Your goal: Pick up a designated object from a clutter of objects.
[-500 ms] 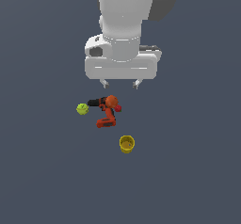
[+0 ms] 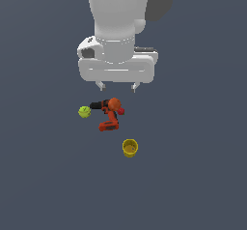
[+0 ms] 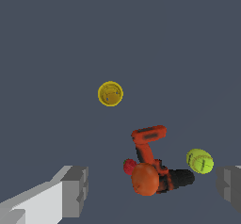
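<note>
Above the clutter, the claw [image 2: 117, 86] hangs with its jaws spread wide and nothing between them, well clear of the table [image 2: 43, 185]. The designated tennis ball [image 2: 85, 111] rests on the table at the exterior view's left of the group, just beside the black end of the power drill [image 2: 110, 114]; whether the two touch cannot be settled from either view. The yellow cup [image 2: 130, 148] stands apart from both. The claw sits more nearly over the drill than over the ball, so in my judgement the step in hand is alignment: shift toward the ball until it is centred between the fingertips [image 3: 75, 190], then descend. The drill's black end is the hazard; the closing line should run so neither finger lands on it.
</note>
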`<action>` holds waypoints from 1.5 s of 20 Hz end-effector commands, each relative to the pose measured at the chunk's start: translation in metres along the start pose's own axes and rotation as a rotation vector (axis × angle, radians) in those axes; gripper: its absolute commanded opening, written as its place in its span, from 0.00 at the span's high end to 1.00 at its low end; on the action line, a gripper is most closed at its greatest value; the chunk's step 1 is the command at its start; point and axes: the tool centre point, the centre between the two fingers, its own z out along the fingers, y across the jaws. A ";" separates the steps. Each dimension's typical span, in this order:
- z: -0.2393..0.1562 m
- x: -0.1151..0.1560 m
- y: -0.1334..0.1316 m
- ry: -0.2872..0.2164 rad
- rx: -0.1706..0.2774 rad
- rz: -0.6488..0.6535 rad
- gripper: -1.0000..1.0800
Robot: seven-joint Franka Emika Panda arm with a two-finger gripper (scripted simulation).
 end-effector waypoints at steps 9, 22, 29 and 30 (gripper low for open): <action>0.013 0.000 0.013 -0.001 0.006 0.004 0.04; 0.110 -0.023 0.099 -0.013 0.015 -0.019 0.04; 0.176 -0.064 0.160 -0.022 0.007 -0.031 0.04; 0.183 -0.070 0.167 -0.023 0.006 -0.032 0.04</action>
